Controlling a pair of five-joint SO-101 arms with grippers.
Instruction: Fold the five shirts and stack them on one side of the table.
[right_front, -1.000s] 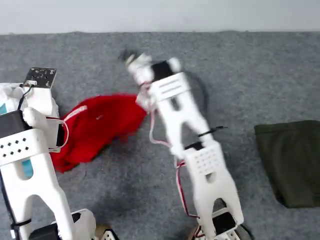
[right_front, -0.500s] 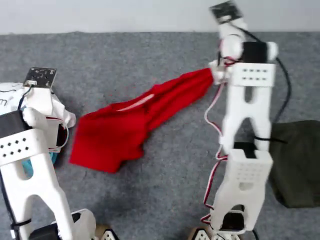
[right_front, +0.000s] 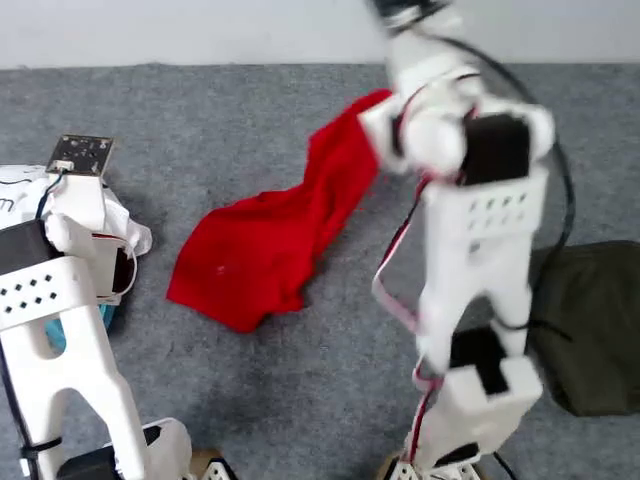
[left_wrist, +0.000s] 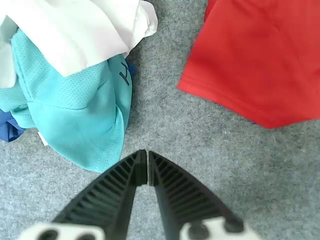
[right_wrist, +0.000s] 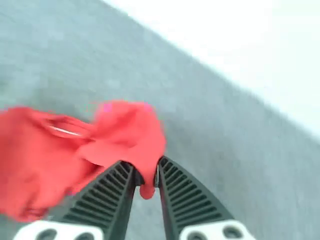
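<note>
My right gripper (right_wrist: 146, 172) is shut on a corner of the red shirt (right_wrist: 125, 135), holding it up off the table. From above, that gripper (right_front: 378, 122) is raised near the back middle. The red shirt (right_front: 265, 250) hangs from it in a long strip, and its lower end lies spread on the grey table. My left gripper (left_wrist: 148, 157) is shut with nothing in it, low over bare table. It sits between the red shirt's hem (left_wrist: 260, 60) and a pile made up of a teal shirt (left_wrist: 75, 110), a white shirt (left_wrist: 75, 30) and a dark blue one (left_wrist: 7, 127).
A folded dark green shirt (right_front: 590, 320) lies at the table's right edge. The left arm (right_front: 60, 300) stands at the front left beside the white shirt (right_front: 125, 228). A pale wall (right_front: 200, 30) runs along the table's far edge.
My right arm swung right, then up and back with the red shirt, pulling it out of a crumpled heap into a long strip. The left arm stayed still.
</note>
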